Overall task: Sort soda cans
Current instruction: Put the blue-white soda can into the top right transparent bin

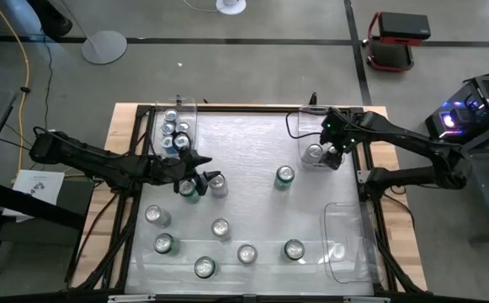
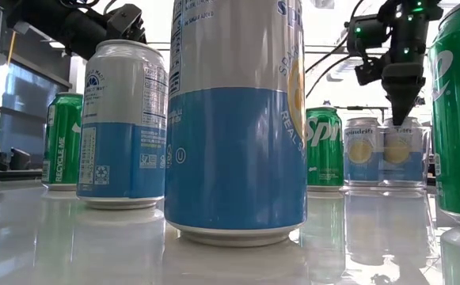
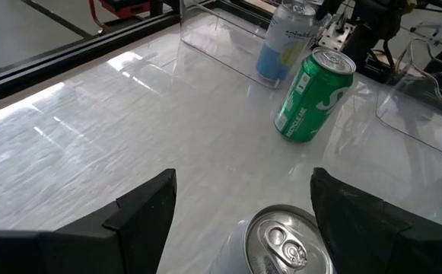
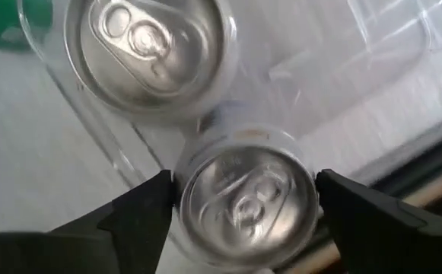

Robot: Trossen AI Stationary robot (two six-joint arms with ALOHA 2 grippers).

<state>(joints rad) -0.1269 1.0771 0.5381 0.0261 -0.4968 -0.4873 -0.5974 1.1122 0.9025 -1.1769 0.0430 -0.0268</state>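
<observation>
Can stands between the right gripper fingers, jaws released, inside the bin.

Centre of table: open strip between the two bins, one green can standing in it.
Near edge: loose cans spaced apart, gaps between them.
Left bin: packed with cans, left gripper and arm across its front.
Right bin: right gripper straddles a can, second can just beside.
Near-right bin: open above.
</observation>
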